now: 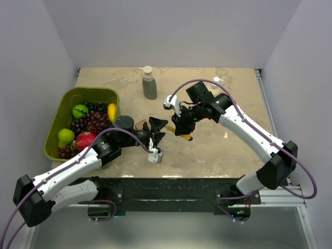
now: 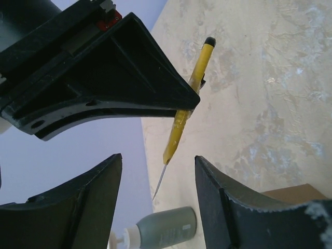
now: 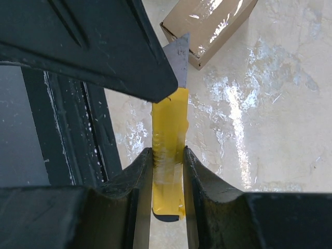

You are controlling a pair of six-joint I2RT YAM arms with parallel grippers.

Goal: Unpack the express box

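Observation:
The express box (image 3: 207,23), a small brown carton with shiny tape on top, lies flat on the table. In the top view only a sliver of the box (image 1: 140,123) shows beside the left wrist. My right gripper (image 3: 168,158) is shut on a yellow utility knife (image 3: 168,135), whose blade (image 3: 179,57) points toward the box. My left gripper (image 2: 158,158) stands open with nothing between its fingers, facing the knife (image 2: 184,111). A box corner (image 2: 295,194) shows at the lower right of that view. Both grippers, left (image 1: 163,129) and right (image 1: 179,128), meet above the table's middle.
A green bin (image 1: 57,116) holding grapes, a pear and other fruit stands at the left. A grey pump bottle (image 1: 149,85) stands at the back centre, and the same bottle (image 2: 166,228) shows in the left wrist view. A small white item (image 1: 218,79) lies at the back right.

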